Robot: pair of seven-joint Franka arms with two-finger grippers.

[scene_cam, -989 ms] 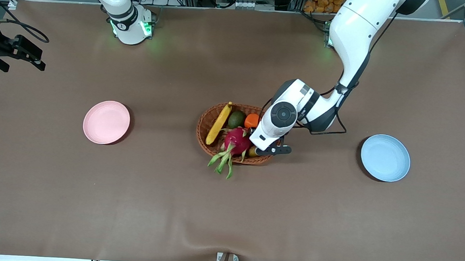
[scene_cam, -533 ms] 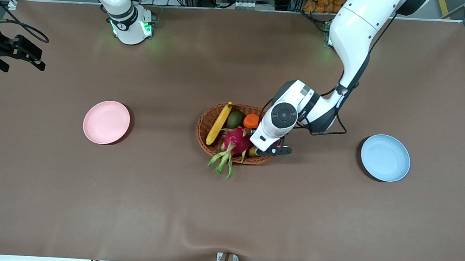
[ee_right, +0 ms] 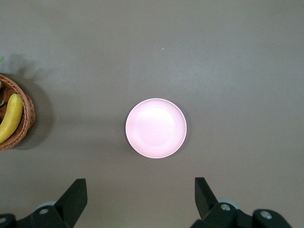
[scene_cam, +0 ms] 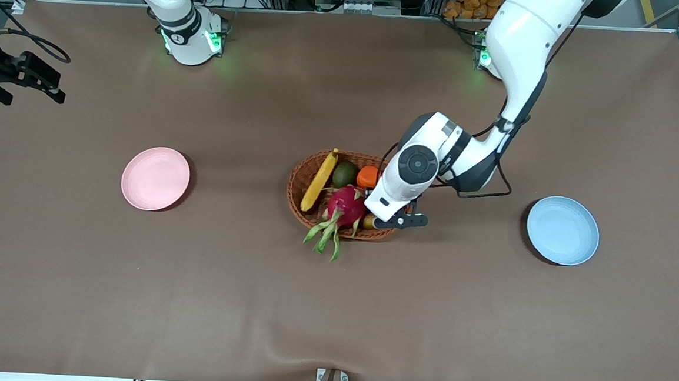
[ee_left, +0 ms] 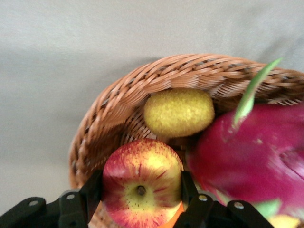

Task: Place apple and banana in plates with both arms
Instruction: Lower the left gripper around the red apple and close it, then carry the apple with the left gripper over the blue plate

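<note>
The red and yellow apple (ee_left: 141, 187) sits in the woven basket (ee_left: 118, 95), and my left gripper (ee_left: 141, 191) is shut on it, one finger (ee_left: 94, 190) on each flank. In the front view the left hand (scene_cam: 399, 219) covers the apple at the basket's end toward the left arm. The banana (scene_cam: 319, 179) lies in the basket's end toward the right arm. A pink plate (scene_cam: 156, 178) and a blue plate (scene_cam: 563, 230) lie apart on the table. My right gripper (ee_right: 140, 190) hangs open, high over the pink plate (ee_right: 156, 128), holding nothing.
The basket (scene_cam: 296, 182) also holds a magenta dragon fruit (scene_cam: 346, 205), a green avocado (scene_cam: 345, 173), an orange fruit (scene_cam: 367, 176) and a yellow knobbly fruit (ee_left: 179, 112). Brown tabletop lies between the basket and each plate.
The left arm's forearm and wrist have shifted slightly toward the blue plate while its hand stays at the basket. The fruit, the plates and the right arm have not moved.
</note>
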